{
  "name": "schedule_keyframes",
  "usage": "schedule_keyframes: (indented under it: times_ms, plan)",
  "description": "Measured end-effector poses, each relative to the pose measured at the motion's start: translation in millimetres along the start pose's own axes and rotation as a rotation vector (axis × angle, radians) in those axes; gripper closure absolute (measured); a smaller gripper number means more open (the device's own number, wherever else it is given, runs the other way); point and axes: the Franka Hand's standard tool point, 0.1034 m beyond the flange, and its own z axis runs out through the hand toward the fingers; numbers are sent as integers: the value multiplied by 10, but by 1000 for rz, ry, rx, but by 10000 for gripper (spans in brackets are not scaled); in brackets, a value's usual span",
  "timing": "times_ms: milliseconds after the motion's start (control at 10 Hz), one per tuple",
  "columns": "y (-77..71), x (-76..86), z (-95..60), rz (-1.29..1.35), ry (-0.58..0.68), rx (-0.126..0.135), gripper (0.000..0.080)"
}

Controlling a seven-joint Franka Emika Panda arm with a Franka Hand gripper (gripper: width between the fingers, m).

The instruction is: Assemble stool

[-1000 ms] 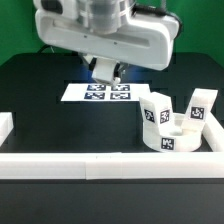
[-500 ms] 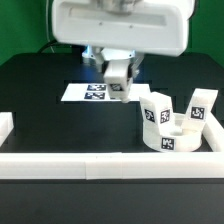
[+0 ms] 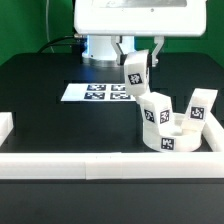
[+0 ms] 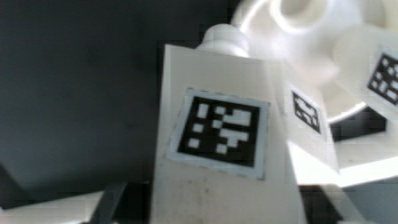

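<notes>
My gripper [image 3: 135, 60] is shut on a white block leg [image 3: 135, 72] with a black-and-white tag and holds it in the air, tilted, just above and to the exterior view's left of the seat. In the wrist view the leg [image 4: 217, 130] fills the middle, its peg end pointing toward the seat [image 4: 329, 40]. The round white seat disc [image 3: 172, 135] rests against the front rail at the exterior view's right. Two legs stand in it: one [image 3: 153, 112] on its left side and one [image 3: 200, 106] on its right.
The marker board [image 3: 98, 93] lies flat on the black table behind the gripper. A long white border rail [image 3: 100, 165] runs along the front, with a short rail piece [image 3: 5, 127] at the exterior view's left.
The arm has moved toward the exterior view's right with the leg in its grip, from over the marker board to just above the seat's left side.
</notes>
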Motion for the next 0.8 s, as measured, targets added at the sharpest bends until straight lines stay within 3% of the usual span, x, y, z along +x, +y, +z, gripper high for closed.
schedule_keyframes:
  times_ms: [300,600,800]
  plan:
    - [-466,-148,-64,-221,-42,-48,474]
    - [-464,-142,-60,-219,-38,-43,474]
    - [-569,-180,-61,-410,8,-62,474]
